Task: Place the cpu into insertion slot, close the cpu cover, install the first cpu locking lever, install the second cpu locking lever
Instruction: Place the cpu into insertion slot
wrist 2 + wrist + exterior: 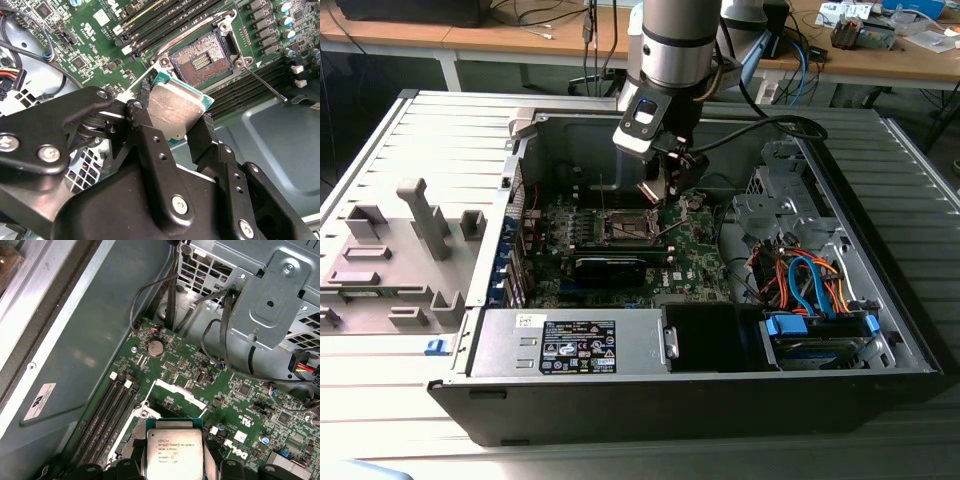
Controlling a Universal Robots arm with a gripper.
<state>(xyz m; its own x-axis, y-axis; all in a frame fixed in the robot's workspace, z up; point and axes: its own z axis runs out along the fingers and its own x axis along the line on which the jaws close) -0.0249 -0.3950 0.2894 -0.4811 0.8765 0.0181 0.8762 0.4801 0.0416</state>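
An open case (650,400) lies on its side on a slatted table (380,130), with the arm (670,40) reaching down into it. The exterior view takes in the whole interior: the power supply (570,345) along the near wall, a drive bay with blue and orange cables (810,280) to the exterior view's right, and the motherboard (700,250) behind the power supply. There the gripper (665,185) hangs just above the board, beside the slot (628,228), though what it carries is too small to make out.

The second wrist view settles that. The black fingers (145,125) are closed in on opposite edges of the cpu (177,107), holding it clear of the board. The slot (201,60) lies just beyond it, its gold contact field bare, with a thin lever (267,85) angled out from one corner.

The first wrist view shows the cpu (172,447) from the other side, its silver top flat toward the camera. It also shows memory slots (107,410) and a coin cell (156,346).
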